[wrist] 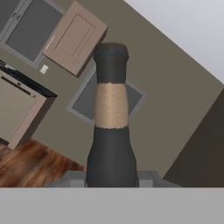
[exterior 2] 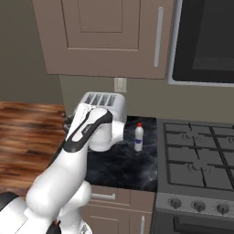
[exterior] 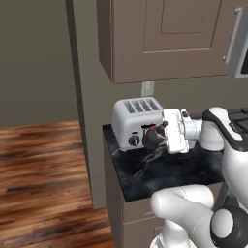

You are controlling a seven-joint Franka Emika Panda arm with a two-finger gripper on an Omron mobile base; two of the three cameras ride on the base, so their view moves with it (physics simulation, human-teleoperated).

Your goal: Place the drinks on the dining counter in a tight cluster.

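Gripper [exterior: 156, 137] clamped on the dark grey narrow-necked bottle [exterior: 151, 138], centre of the left base view.

Held tipped sideways above the narrow black marble worktop [exterior: 160, 169], before the silver toaster [exterior: 133, 121], presumably for carrying; the slim white red-capped bottle [exterior 2: 139, 137] waits mid-frame beside the black stove [exterior 2: 196, 160].

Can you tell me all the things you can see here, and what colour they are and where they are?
dark grey bottle: one, dark grey with a tan band, held in the pincer in front of the toaster
white bottle: one, white with red cap, on the black worktop beside the stove
toaster: one, silver, on the worktop
worktop: one, black marble
stove: one, dark, right of worktop
cupboards: beige, above
pincer: one, shut on the dark grey bottle
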